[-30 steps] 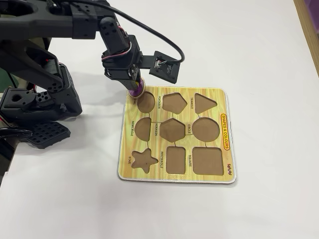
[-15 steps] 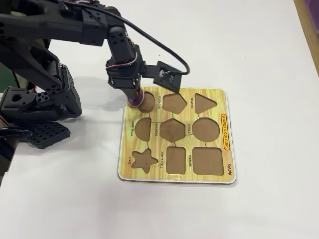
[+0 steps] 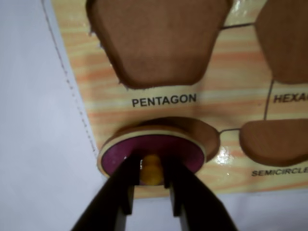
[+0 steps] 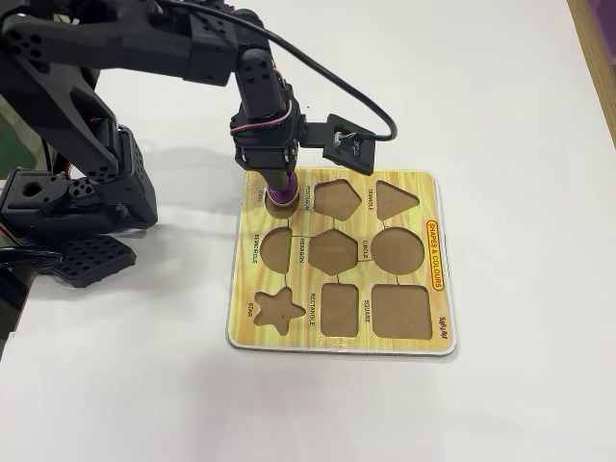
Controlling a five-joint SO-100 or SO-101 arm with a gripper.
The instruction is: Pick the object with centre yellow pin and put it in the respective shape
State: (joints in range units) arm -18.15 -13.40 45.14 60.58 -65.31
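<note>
Gripper (image 3: 153, 185): closed on the yellow knob (image 3: 151, 168), fingers either side.
Oval piece (image 3: 152, 150): purple, tilted over the oval cutout (image 3: 204, 134), perhaps partly seated.
Board (image 4: 445, 318): pentagon cutout (image 3: 161, 41) just beyond, semicircle cutout (image 3: 276, 142) at right.

- A black arm (image 4: 144, 48) reaches from the left over a yellow shape board (image 4: 342, 260) on a white surface (image 4: 500, 106).
- Its end effector (image 4: 279, 189) points down at the board's top-left oval cutout (image 4: 269, 204), with the purple piece (image 4: 282, 196) at its tip.
- The other cutouts show bare brown.
</note>
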